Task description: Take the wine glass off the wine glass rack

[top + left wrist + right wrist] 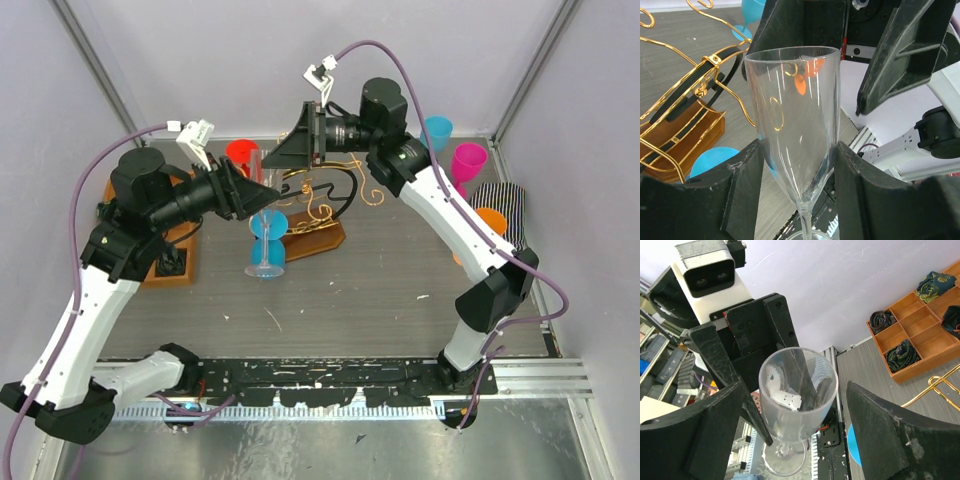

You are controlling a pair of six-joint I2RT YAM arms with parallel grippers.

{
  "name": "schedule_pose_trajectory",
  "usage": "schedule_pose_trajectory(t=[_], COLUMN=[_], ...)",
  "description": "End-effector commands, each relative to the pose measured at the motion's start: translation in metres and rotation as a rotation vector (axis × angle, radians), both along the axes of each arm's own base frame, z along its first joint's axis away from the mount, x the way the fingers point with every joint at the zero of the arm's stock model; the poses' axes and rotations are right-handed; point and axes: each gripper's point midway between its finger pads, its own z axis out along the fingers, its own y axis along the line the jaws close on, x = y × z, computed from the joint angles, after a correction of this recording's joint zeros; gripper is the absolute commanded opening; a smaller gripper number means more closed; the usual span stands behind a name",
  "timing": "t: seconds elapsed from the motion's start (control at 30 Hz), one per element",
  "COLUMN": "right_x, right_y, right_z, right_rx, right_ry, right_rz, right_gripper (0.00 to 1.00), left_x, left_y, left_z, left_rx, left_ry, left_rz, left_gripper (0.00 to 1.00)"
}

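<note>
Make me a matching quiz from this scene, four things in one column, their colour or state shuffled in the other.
Things:
1. left gripper
2. right gripper
3. wine glass rack
4. compartment tray

Descriptions:
A. gold wire on a brown base
B. shut on the clear wine glass
C. orange-brown, with rolled cloth inside
D. open, jaws wide

Pairs: 1-B, 2-D, 3-A, 4-C

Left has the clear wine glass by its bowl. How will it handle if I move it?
Probably slippery: the left gripper pinches the wine glass on its smooth, tapering bowl, so it could slide. Possibly fragile, with thin clear walls; avoid squeezing harder. Tall on a thin stem, it may tip when set down.
</note>
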Motion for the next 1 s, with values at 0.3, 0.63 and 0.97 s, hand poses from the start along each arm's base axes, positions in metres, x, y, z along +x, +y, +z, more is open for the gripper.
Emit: schedule_pose_trajectory(t=[0.3,0.63,0.97], right_x=[0.001,0.001,0.033], right_y=[0.005,0.004,-0.023], right_z=[0.019,0.018,0.029], right_rx=[0.033,0.021,0.026], right_ry=[-0.085,-0.094,-0.097], right_rz=[-0.052,-0.055,-0.159], right_gripper=[0.69,0.55,0.5], left_x=[0.005,0.006,0.006], left_y=[-0.006,-0.006,0.01], left_z=[0.014,0.014,0.011], left_rx=[-0.04,-0.052,-0.011], left_ry=[-0.042,-0.03,-0.022], left_rz=[-0.026,-0.026,0.058], left_gripper=[0.17,0.32,0.8])
